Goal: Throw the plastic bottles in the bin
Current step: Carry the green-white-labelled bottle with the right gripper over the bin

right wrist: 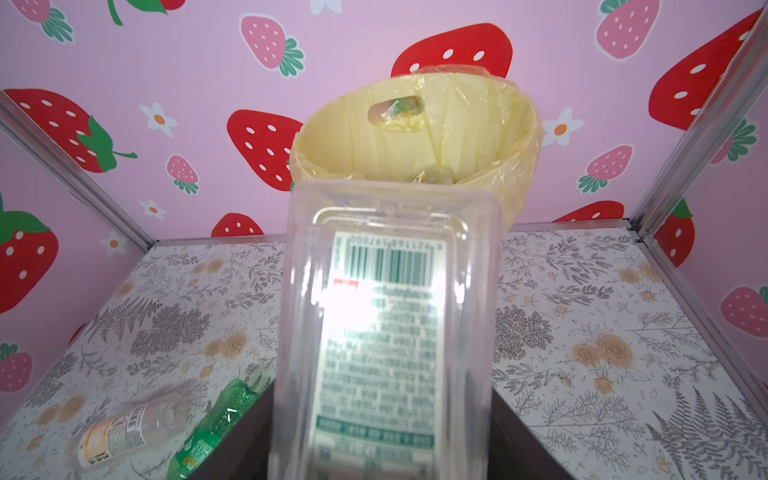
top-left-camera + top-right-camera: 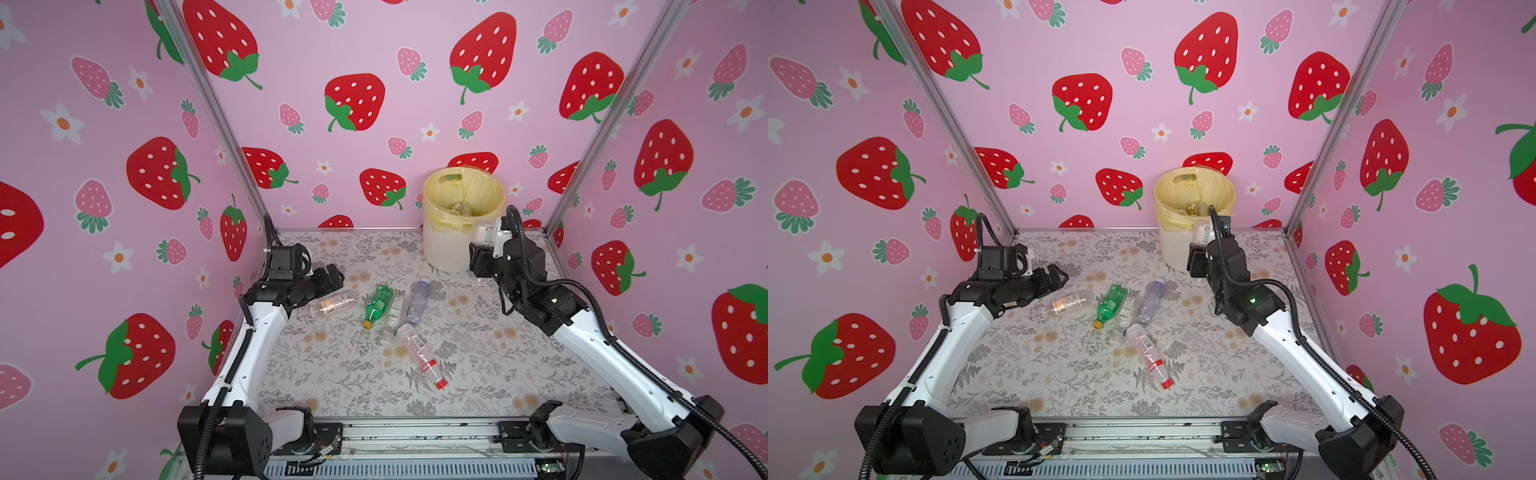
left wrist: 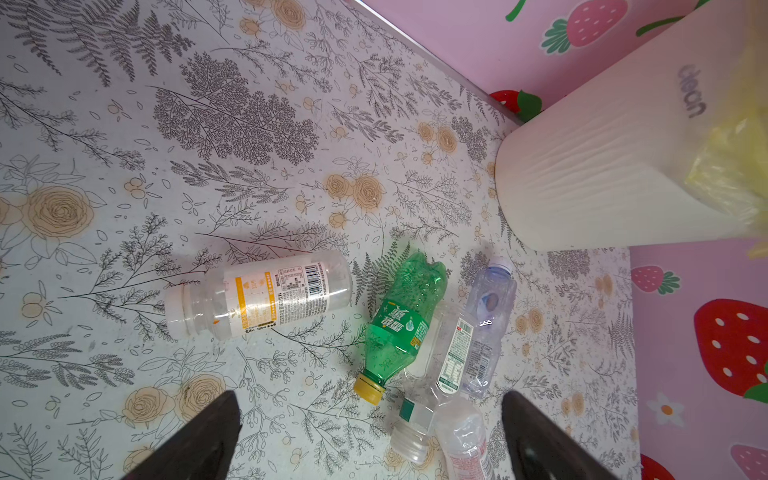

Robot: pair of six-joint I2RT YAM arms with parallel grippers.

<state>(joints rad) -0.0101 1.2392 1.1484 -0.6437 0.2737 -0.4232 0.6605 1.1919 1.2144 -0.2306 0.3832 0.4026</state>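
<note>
So the right fingers [image 1: 515, 440] are pinching a clear bottle [image 1: 386, 324] with a green-and-white label. It's up in the air right by the near side of the bin [image 2: 444, 249], about level with the rim, with its base pointing at the opening. The bin stands at the back of the surface [image 2: 478, 365] against the wall, with a yellow bag [image 1: 511, 124] folded over its rim. Down inside you can make out at least one thrown-in bottle [image 1: 432, 174].

The left fingers [image 3: 199, 440] are spread wide with nothing between them. They hang well above the surface, just beside an orange-label bottle [image 2: 332, 305] lying on its side.

Next to that, bunched up in the middle of the surface, lie a green bottle [image 2: 377, 305] with a yellow cap, a green-label bottle [image 2: 395, 311] that's otherwise clear, and a bluish bottle [image 2: 417, 301]. A red-capped bottle [image 2: 422, 353] lies just in front of the bunch, its base up against it.
</note>
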